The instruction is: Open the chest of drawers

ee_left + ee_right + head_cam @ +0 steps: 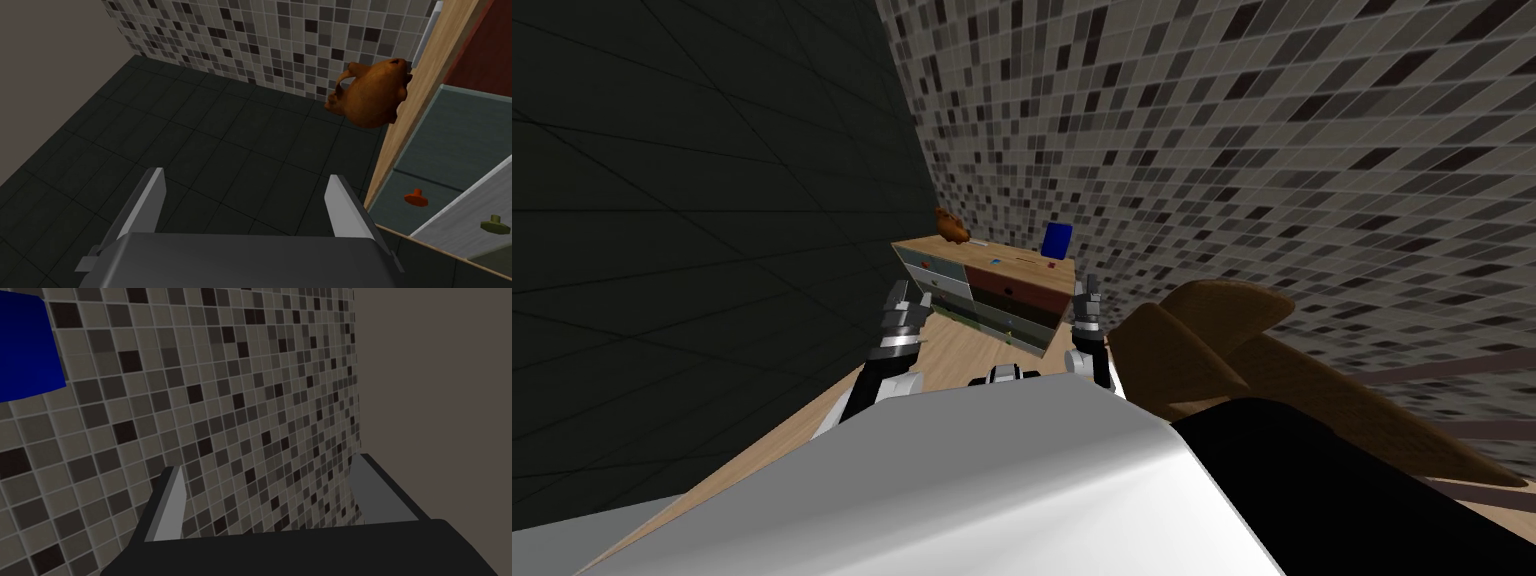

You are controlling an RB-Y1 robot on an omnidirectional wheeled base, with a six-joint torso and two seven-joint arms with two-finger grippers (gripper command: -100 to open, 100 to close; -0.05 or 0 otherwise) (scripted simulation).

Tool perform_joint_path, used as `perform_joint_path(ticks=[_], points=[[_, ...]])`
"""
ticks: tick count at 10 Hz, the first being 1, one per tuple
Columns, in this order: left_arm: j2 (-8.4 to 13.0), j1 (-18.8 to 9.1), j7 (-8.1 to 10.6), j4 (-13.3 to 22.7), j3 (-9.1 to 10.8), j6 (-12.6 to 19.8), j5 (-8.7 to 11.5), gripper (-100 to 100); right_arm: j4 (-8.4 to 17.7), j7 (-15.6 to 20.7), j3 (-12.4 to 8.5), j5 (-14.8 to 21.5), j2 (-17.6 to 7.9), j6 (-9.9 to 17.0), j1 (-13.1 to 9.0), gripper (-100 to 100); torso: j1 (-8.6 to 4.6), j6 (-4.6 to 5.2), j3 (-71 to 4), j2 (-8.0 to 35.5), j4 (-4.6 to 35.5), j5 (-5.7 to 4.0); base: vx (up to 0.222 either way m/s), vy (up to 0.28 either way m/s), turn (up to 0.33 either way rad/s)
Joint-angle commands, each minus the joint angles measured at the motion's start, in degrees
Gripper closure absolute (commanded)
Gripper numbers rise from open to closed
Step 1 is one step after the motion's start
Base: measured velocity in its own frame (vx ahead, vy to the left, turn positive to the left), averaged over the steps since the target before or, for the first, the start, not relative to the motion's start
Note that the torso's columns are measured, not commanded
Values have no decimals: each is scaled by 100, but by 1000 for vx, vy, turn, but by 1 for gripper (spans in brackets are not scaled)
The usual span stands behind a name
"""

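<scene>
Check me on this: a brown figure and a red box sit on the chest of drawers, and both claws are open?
The box is blue, not red, as the head view shows. The brown figure does sit on the chest of drawers, and the left claw and right claw are open.

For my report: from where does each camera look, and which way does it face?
Head view: on the head, steeply down and forward at the chest of drawers; forearms, left gripper and right gripper show.
Left wrist view: on the left hand, along its open fingers, past the chest's left end and brown figurine.
Right wrist view: on the right hand, along its open fingers, at the tiled wall, the blue block at the upper left edge.
Head and left wrist views share the figurine.
</scene>
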Motion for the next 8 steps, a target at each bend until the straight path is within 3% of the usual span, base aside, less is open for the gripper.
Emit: perform_joint_path(ticks=[1, 8], points=[[143, -99, -15, 386, -69, -93, -13, -100, 0, 0, 0, 0, 0, 0, 0, 0, 2, 0, 0, -1, 0, 1, 38, -42, -51], [192, -377, -69, 1312, -256, -252, -57, -100, 0, 0, 0, 0, 0, 0, 0, 0, -1, 0, 1, 2, 1, 0, 48, -44, -55]])
